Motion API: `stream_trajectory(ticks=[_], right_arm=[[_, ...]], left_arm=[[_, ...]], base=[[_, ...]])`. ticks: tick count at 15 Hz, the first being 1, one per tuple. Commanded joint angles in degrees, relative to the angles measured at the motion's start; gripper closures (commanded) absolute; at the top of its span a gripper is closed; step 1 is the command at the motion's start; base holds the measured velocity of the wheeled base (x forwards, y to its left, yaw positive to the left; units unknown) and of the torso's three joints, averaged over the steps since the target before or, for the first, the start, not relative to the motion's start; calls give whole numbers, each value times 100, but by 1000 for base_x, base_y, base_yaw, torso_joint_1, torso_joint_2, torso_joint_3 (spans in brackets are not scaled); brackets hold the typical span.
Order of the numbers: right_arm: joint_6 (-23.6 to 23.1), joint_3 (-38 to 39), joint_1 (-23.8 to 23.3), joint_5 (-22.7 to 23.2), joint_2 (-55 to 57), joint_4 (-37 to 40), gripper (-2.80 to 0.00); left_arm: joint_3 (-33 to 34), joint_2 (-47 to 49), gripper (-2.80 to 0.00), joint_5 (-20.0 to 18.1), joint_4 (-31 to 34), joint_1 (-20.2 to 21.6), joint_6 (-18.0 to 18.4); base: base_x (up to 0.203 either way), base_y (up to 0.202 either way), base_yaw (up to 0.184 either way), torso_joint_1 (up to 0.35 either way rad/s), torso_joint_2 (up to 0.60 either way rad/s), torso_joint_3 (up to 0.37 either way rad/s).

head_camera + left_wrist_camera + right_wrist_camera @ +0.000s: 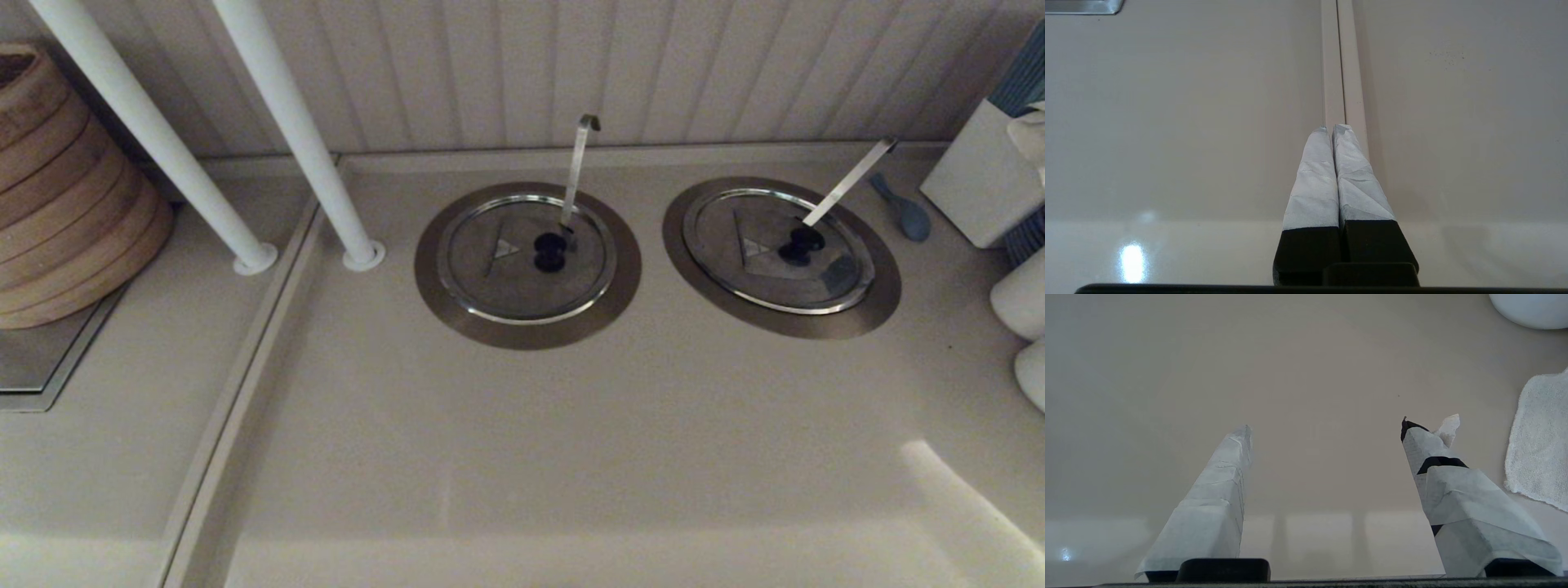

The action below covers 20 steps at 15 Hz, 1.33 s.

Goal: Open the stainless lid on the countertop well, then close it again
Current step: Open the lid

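The stainless lid point(780, 249), brushed steel with a black knob point(801, 243), sits flat over the countertop well point(781, 257). The right gripper point(1327, 428) gapes empty; the left gripper point(1334, 130) is pinched together, empty.

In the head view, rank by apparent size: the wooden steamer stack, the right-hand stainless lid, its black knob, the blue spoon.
1. wooden steamer stack, partly cut off
2. stainless lid
3. blue spoon
4. black knob, close to the spoon in size, so that order is unsure
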Motion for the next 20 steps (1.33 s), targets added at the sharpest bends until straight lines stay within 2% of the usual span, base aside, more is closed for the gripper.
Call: stream_trajectory(ticks=[1,3,4,6,9,11,14,17,19,20], right_arm=[[-5,-2,2,-18,2,-23,-280],[-62,-233,2,-85,5,-254,-280],[-59,-647,1,-96,38,-314,-280],[-176,-2019,-8,2,482,-112,-280],[-307,-3207,-25,183,2399,232,-280],[-357,-3984,-35,120,3841,364,-280],[-569,-5187,14,-448,5871,594,-280],[-798,-6955,141,-975,7589,1631,-280],[-587,-7989,224,-1142,8672,2314,-280],[-393,-8244,286,-1188,9059,2487,-280]], left_arm=[[0,-1,0,2,0,-2,-4],[0,-1,0,2,0,-2,-4],[0,-1,0,2,-6,-2,-4],[0,-1,0,2,0,-2,-4],[0,-1,0,2,0,-2,-4],[0,-1,0,2,0,-2,-4],[0,-1,0,2,0,-2,-4],[0,-1,0,2,0,-2,-4],[0,-1,0,2,-9,-2,-4],[0,-1,0,2,-2,-2,-4]], base=[[0,0,0,0,0,0],[0,0,0,0,0,0],[0,0,0,0,0,0],[0,0,0,0,0,0],[0,0,0,0,0,0],[0,0,0,0,0,0],[0,0,0,0,0,0],[0,0,0,0,0,0],[0,0,0,0,0,0],[0,0,0,0,0,0]])
